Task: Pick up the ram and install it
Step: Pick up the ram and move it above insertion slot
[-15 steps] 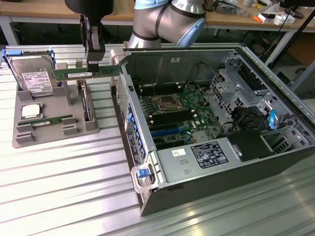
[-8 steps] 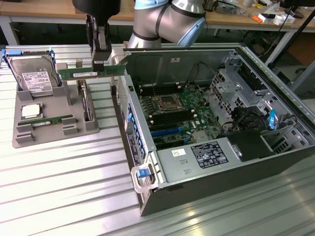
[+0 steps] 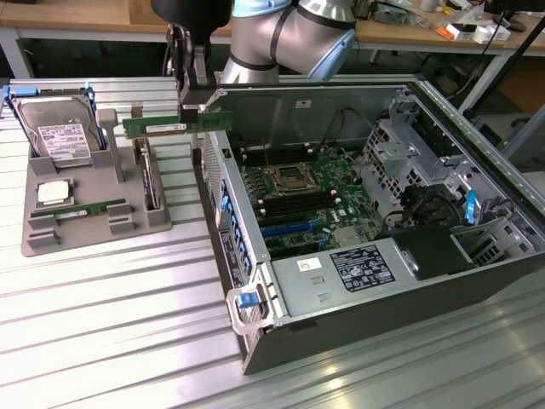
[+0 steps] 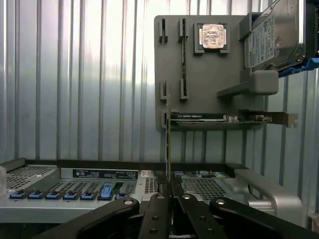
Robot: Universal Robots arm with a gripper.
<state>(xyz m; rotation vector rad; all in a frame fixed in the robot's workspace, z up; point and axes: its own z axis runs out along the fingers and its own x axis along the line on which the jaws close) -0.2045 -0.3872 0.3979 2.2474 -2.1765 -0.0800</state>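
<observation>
Ram pinched near its middle, in the air between tray and case.

My pincer [image 3: 194, 108] is closed narrow on the ram [image 3: 162, 127]. It grips near the middle, so the stick juts out level to the exterior view's left and right, above the grey tray [image 3: 94, 232] and just beside the wall of the open case [image 3: 255, 336]. In the wrist view the ram is edge-on, a thin line rising from between my jaws. A second stick [image 3: 89, 209] lies in the tray. My worry is that, held near its middle only, the ram could pivot or slip. Either free end could clip the case wall, and any tilt would bring it crooked to the board's slots [image 3: 294, 207], jamming it or stressing its contacts.
</observation>
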